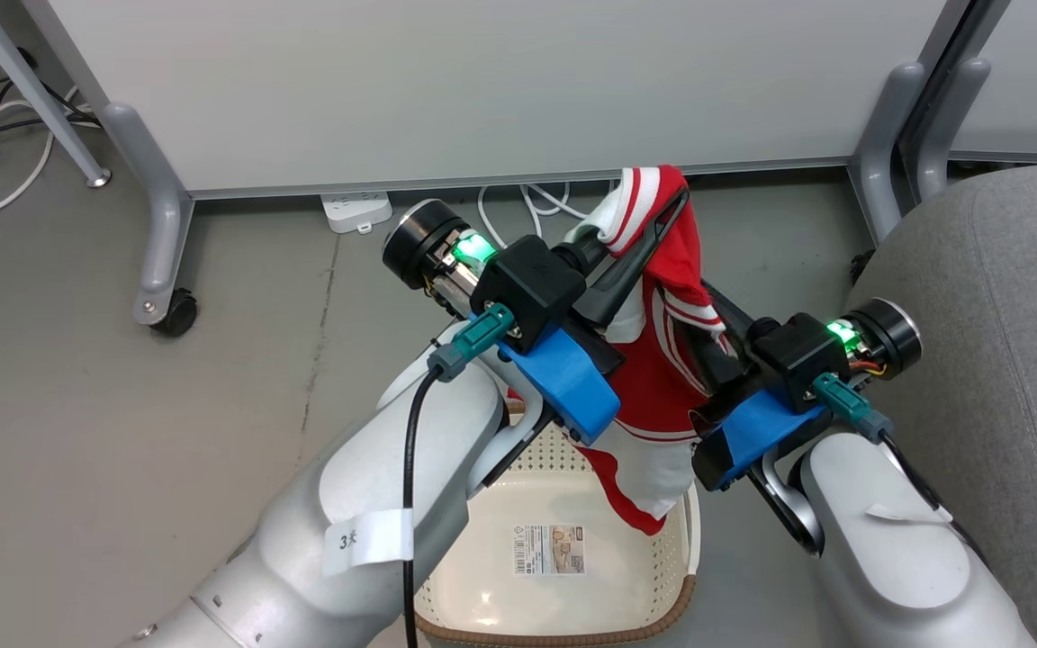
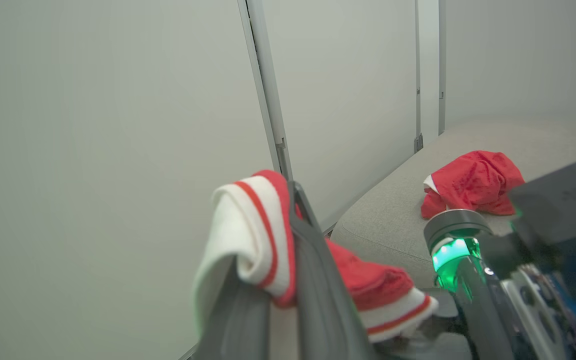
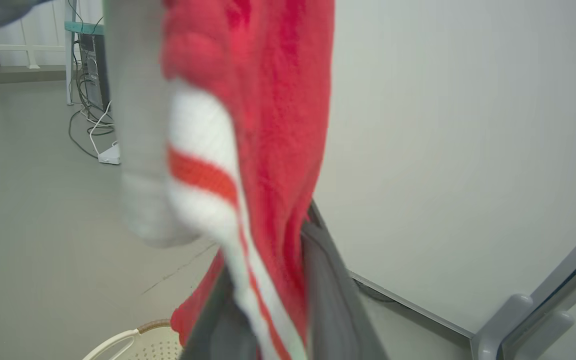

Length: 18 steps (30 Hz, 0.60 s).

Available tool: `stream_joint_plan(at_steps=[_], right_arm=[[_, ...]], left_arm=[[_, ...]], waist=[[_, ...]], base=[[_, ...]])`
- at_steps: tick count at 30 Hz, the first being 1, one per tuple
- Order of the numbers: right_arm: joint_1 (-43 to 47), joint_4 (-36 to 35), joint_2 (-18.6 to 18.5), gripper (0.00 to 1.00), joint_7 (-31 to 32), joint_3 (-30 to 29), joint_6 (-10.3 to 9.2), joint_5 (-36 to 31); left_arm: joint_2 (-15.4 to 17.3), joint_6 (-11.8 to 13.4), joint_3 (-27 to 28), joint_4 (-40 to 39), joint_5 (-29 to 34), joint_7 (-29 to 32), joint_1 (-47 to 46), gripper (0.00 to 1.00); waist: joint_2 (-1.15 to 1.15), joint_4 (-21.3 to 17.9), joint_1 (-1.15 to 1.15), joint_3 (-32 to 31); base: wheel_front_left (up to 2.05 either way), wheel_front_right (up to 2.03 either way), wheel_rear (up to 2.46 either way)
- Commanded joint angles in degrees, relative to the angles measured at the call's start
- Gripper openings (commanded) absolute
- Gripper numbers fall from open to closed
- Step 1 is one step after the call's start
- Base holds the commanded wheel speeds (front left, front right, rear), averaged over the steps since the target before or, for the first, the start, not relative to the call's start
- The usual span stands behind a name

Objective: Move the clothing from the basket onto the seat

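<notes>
The clothing, a red garment with white panels and stripes (image 1: pixel 662 378), hangs above the cream basket (image 1: pixel 518 637), its lower end reaching down inside. My left gripper (image 1: pixel 662 216) is shut on its striped top edge (image 2: pixel 253 225), fingers (image 2: pixel 313 280) pointing forward. My right gripper (image 1: pixel 718 317) is closed on the fabric (image 3: pixel 278 100) lower down on the right, with cloth between its fingers (image 3: pixel 333 300). The grey seat (image 1: pixel 978 297) lies to the right. A plain red garment (image 2: pixel 473 182) lies on the seat (image 2: pixel 388 215). The basket's rim (image 3: pixel 133 342) shows below.
A pale wall panel (image 1: pixel 482 81) on grey legs with casters (image 1: pixel 158 225) stands behind. A white power strip (image 1: pixel 356 211) and cables lie on the floor under it. A label sticker (image 1: pixel 548 549) is on the basket's bottom.
</notes>
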Motion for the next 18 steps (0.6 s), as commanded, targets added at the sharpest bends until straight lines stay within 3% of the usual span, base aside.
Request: stream_joint_plan(at_steps=[1,18], right_arm=[[-0.95,0.14,0.29,0.0,-0.03,-0.07,0.01,-0.17],[-1.11,-0.17,0.54,0.0,-0.03,-0.79,0.01,0.26]], left_arm=[[-0.08,-0.04,-0.02,0.01,0.22,-0.29,-0.76,0.0],[-0.22,-0.04,-0.01,0.37,0.24,-0.28,-0.74,0.0]], waist=[[0.0,-0.02,0.0,0.03],[0.0,-0.28,0.0,0.16]], base=[[0.0,0.0,0.0],[0.0,0.0,0.0]])
